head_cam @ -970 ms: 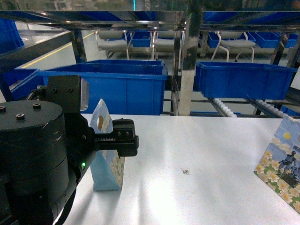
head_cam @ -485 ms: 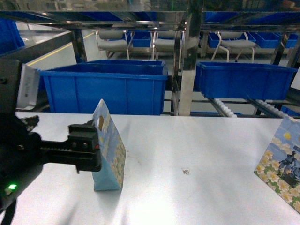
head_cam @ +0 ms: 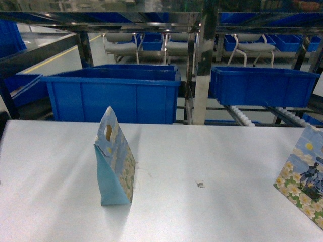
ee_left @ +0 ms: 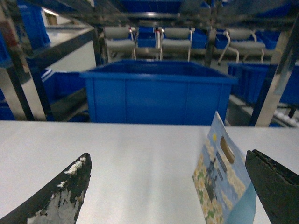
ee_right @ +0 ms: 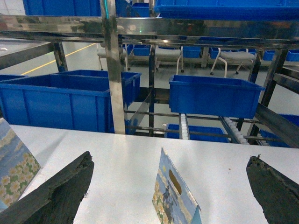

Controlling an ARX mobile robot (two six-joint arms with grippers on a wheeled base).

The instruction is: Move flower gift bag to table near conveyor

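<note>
A flower gift bag [head_cam: 115, 161] stands upright on the white table [head_cam: 217, 161], left of centre, with nothing touching it. No gripper shows in the head view. In the left wrist view my left gripper [ee_left: 167, 155] is open, and the bag [ee_left: 223, 186] stands ahead between the fingers, close to the right finger [ee_left: 275, 184]. My right gripper [ee_right: 169, 157] is open too, with a flower bag [ee_right: 174, 198] standing ahead between its fingers, not touched. The conveyor [head_cam: 243, 117], with its white rollers [ee_right: 183, 125], lies behind the table.
A second flower bag [head_cam: 303, 179] sits at the table's right edge. The right wrist view shows another bag face [ee_right: 14, 163] at far left. Blue bins [head_cam: 113, 93] [head_cam: 262, 85] and steel rack posts [head_cam: 202, 65] stand just behind the table's far edge.
My left arm, which was at the bag's top a second ago, has drawn back to the left and out of the head view. The bag stays standing in place.
</note>
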